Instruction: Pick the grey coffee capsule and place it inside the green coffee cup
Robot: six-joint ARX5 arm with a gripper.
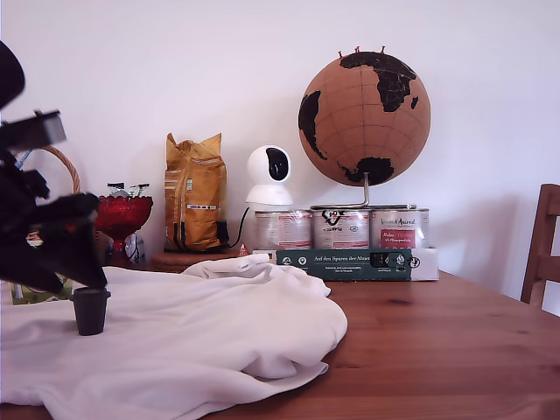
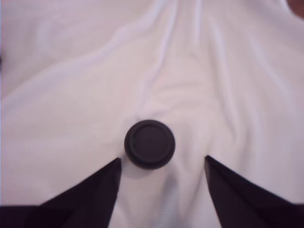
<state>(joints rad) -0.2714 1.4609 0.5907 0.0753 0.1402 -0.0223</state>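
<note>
Wooden table (image 1: 455,341); white cloth (image 1: 201,341), tins (image 1: 341,229) on it.

One capsule (image 1: 90,311), three tins (image 1: 341,228), one globe (image 1: 365,107), one white cloth (image 1: 210,332)

A white cloth (image 1: 175,337) is spread in loose folds over the near part of a wooden table (image 1: 446,350). The grey coffee capsule (image 1: 90,311) stands upright on the cloth at the exterior view's left, wider rim uppermost. The gripper (image 1: 74,262), dark and blurred, sits directly above and beside the capsule; its jaws are open and not touching the capsule. Behind it are a red glass bowl (image 1: 122,214) and a wicker basket handle (image 1: 63,166). Along the wall stand a yellow paper bag (image 1: 194,192), a white camera (image 1: 269,175), three tins (image 1: 341,227) on a dark green box (image 1: 346,263), and a cork globe (image 1: 365,118). A wooden chair (image 1: 542,245) is at the right edge.
</note>
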